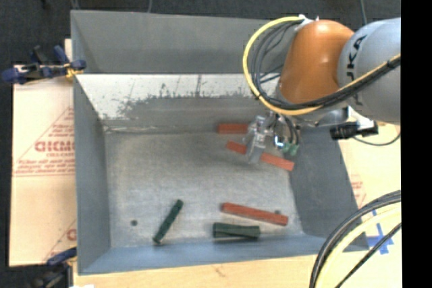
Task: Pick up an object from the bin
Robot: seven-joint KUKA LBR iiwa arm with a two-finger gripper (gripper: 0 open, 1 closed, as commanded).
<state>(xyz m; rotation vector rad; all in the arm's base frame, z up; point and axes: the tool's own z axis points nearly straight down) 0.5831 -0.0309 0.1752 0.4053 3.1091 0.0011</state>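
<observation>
In the camera view the arm reaches in from the right edge, its orange cover [314,61] and a loop of cables [253,57] bulking over the upper right of the bin [91,165]. The gripper [258,143] hangs low at centre right of the bin, close under the far wall and right among a small cluster of red pieces — the likely target, judging from where it sits.

A top red bar [233,128] lies just up and left of it. A red stub [236,147] pokes out at its left and a red tip [278,161] at its lower right. Stub and tip line up on one slant, so they may be a single bar passing beneath the gripper, but the metal covers the middle and I cannot tell. Nor can I tell whether the gripper is open or closed, or has hold of anything — its lower end is a pale tangle against the floor.

The rest lies well apart along the near wall, out of the way: a long red bar [253,212], a green block [236,231] just below it, and a green stick [167,220] at lower left.
</observation>
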